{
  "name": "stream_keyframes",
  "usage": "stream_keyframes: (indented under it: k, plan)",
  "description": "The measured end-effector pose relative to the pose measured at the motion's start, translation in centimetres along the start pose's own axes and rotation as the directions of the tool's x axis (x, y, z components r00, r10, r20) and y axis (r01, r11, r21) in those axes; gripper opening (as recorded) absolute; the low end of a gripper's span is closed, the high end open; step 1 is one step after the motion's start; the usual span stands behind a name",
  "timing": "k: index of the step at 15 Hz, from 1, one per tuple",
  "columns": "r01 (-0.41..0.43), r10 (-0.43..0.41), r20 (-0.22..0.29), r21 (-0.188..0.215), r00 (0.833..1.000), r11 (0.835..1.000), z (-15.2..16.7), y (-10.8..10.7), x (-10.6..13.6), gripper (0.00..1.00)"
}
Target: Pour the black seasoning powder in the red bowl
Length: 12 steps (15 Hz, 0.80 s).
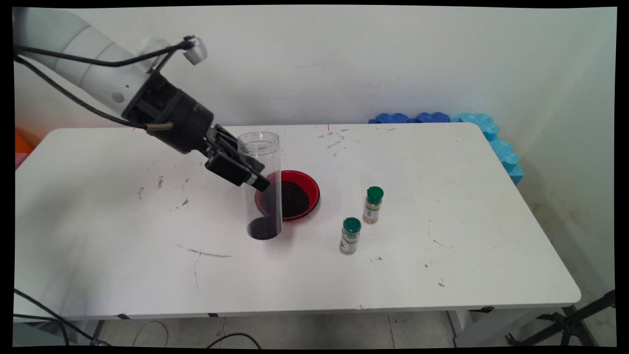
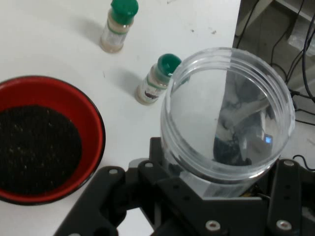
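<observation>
White table (image 1: 442, 265) | gripper (image 1: 248, 169) clamped on clear plastic jar (image 1: 263, 196) holding dark grains | beside red bowl (image 1: 307, 183) | two green-capped spice bottles (image 1: 350, 236) near

Red bowl (image 1: 295, 189) and two spice bottles (image 1: 350, 236) crowd rightward.

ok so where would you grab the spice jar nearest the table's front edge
Grip the nearer spice jar across its green cap, coming straight down from above. It stands upright with bare table around it; the other spice jar stands apart, leaving room for fingers on both sides.
</observation>
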Motion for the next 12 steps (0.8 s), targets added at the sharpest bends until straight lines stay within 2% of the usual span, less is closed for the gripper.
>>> stream_keyframes:
  k: [5,7,9,12]
  plan:
    - [0.111,-0.11,0.041,-0.028,0.993,0.993,1.5,-1.1,-0.2,0.0]
    - [0.171,-0.169,0.049,-0.032,0.984,0.985,2.0,-1.4,-0.4,0.0]
    - [0.262,-0.26,0.059,-0.033,0.964,0.965,2.5,-1.8,-0.6,0.0]
    - [0.379,-0.376,0.069,-0.032,0.924,0.925,3.1,-2.4,-0.9,0.0]
